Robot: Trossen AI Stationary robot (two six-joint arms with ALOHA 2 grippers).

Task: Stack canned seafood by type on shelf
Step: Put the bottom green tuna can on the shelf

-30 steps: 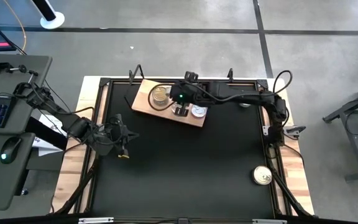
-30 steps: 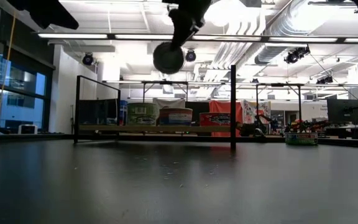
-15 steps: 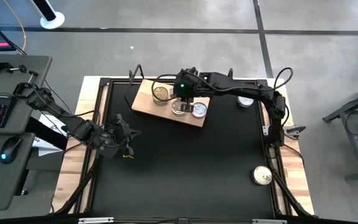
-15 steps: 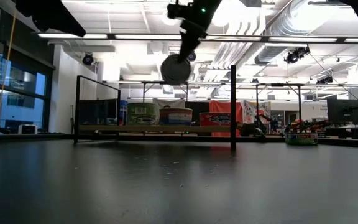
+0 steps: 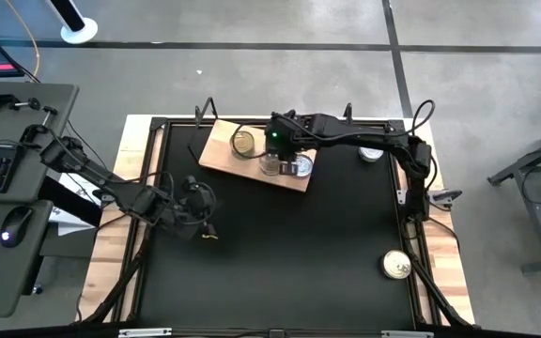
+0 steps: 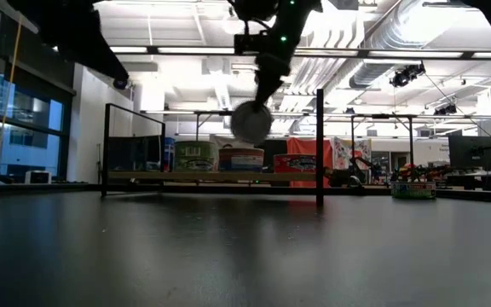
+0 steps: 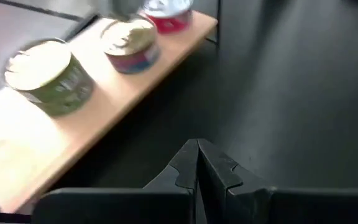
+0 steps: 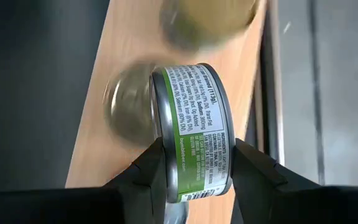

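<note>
The shelf (image 5: 216, 155) is a light wooden board at the table's far side. Three tins stand on it: a gold-topped green one (image 5: 243, 143), a silver-topped one (image 5: 270, 167) and another silver-topped one (image 5: 300, 168). My right gripper (image 8: 194, 155) hangs over the board, shut on a green-labelled tin (image 8: 194, 124) that shows as a round disc in the low view (image 6: 252, 122). My left gripper (image 7: 197, 167) is shut on nothing, above the bare table near the shelf's near left (image 5: 207, 232). My right gripper pinches the green-labelled tin between its two fingers (image 8: 157, 171), one on each flat end (image 8: 161, 134). The fingers slant down from above. The tin is turned on its edge, its label wall facing the wrist camera, and hangs clear above the shelf.
One tin (image 5: 371, 151) sits on the black table at the far right, another (image 5: 396, 266) near the right edge toward the front. Black posts and a rail (image 6: 320, 145) stand along the far edge by the shelf. The middle and near table (image 5: 289, 263) is bare.
My right gripper has sunk toward the shelf with the green-labelled tin and has turned at the wrist; the tin stays on edge and clear of the board. My left gripper, still shut, has moved toward the table's right edge and a little down.
</note>
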